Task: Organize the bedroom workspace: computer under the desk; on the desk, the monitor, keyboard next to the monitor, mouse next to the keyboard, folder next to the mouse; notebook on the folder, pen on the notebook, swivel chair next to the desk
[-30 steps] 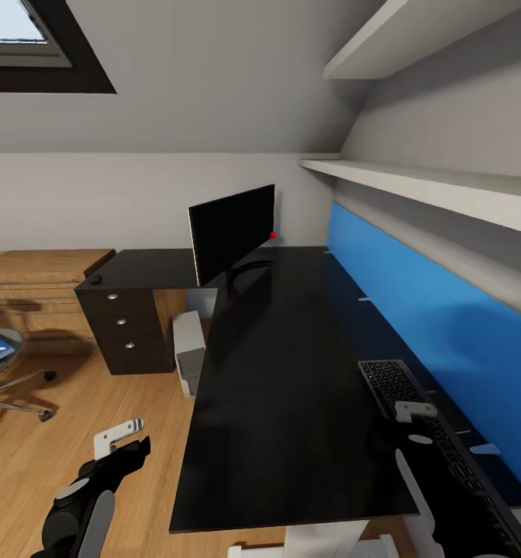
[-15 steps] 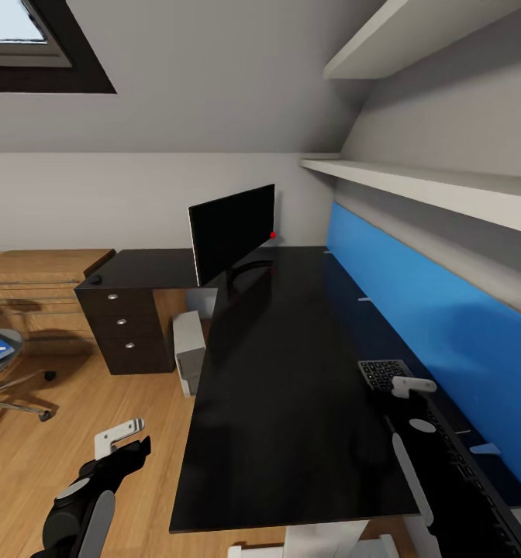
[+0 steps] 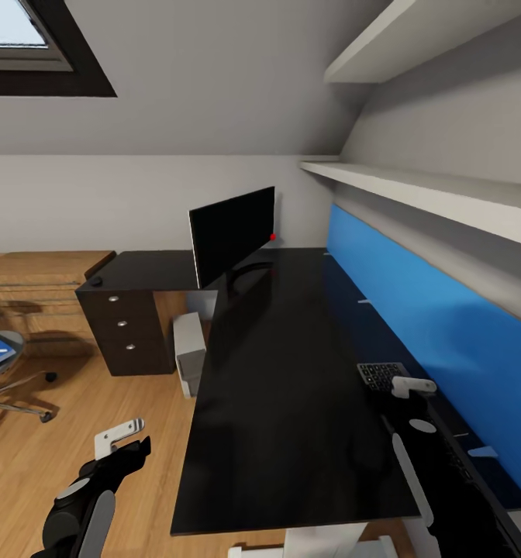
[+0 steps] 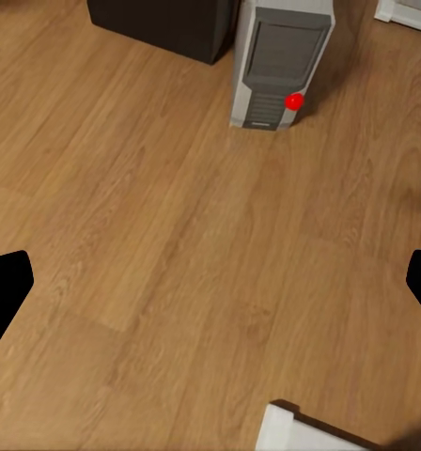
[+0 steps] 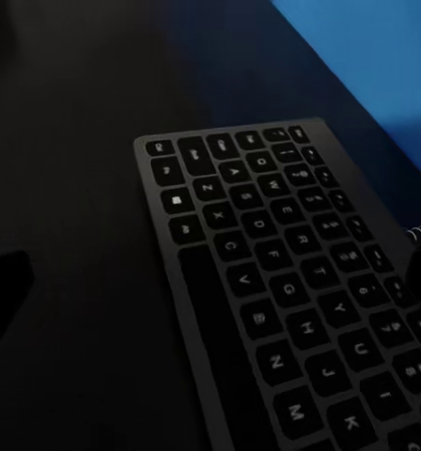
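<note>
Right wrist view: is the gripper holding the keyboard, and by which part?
No. The right gripper hangs open over the keyboard; nothing is gripped.

one monitor [image 3: 231, 232], one keyboard [image 5: 286, 291], one computer [image 4: 274, 61], three drawer knobs [image 3: 121, 322]

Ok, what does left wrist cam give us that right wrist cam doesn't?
Left wrist's own: the computer standing on the oak floor, red light on its front, with the dark drawer unit beside it.
Right wrist's own: the keyboard lying flat on the black desk, blue wall panel behind it.
Shared: in each, dark fingertips sit at opposite frame edges, so the left hand and right hand both look open and hold nothing.
</note>
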Tool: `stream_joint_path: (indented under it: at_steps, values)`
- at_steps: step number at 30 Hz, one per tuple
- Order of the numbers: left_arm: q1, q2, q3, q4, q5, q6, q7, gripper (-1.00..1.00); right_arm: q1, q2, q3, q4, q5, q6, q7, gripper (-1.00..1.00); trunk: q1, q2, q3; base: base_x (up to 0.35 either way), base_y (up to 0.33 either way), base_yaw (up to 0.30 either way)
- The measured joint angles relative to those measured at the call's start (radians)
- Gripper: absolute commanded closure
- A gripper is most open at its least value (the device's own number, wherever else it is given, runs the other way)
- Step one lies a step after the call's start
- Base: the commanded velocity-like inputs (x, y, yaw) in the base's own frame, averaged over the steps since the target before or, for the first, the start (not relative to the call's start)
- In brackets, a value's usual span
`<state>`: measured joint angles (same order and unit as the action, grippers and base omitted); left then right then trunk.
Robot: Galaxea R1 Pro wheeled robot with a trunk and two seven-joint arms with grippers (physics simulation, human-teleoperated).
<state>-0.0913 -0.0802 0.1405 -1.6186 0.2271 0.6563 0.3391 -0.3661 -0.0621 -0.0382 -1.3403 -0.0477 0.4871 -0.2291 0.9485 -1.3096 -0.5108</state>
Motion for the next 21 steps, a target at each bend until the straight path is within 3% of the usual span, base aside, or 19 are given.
stream_joint_path:
  at_steps: [3, 5, 11, 21]
  values:
    - [0.0, 0.0, 0.0, 0.0, 0.0, 0.0, 0.0, -1.0, 0.0, 0.002, 0.001, -0.004, 0.0, 0.001, 0.0, -1.0, -0.012, 0.021, 0.009, 0.0, 0.0, 0.0]
    - [0.0, 0.0, 0.001, 0.0, 0.0, 0.0, 0.0, -1.0, 0.0, 0.026, 0.0, -0.02, 0.001, -0.001, -0.002, -1.0, -0.019, 0.035, 0.016, 0.0, 0.0, 0.0]
    - [0.0, 0.0, 0.001, 0.0, 0.0, 0.0, 0.001, -1.0, 0.0, 0.033, 0.0, -0.024, 0.003, -0.001, -0.003, -1.0, -0.042, 0.077, 0.035, -0.037, 0.0, 0.0]
    - [0.0, 0.0, 0.003, 0.0, 0.0, 0.0, 0.002, -1.0, 0.0, 0.037, 0.0, -0.022, 0.001, 0.002, -0.002, -1.0, -0.08, 0.147, 0.066, -0.319, 0.0, 0.0]
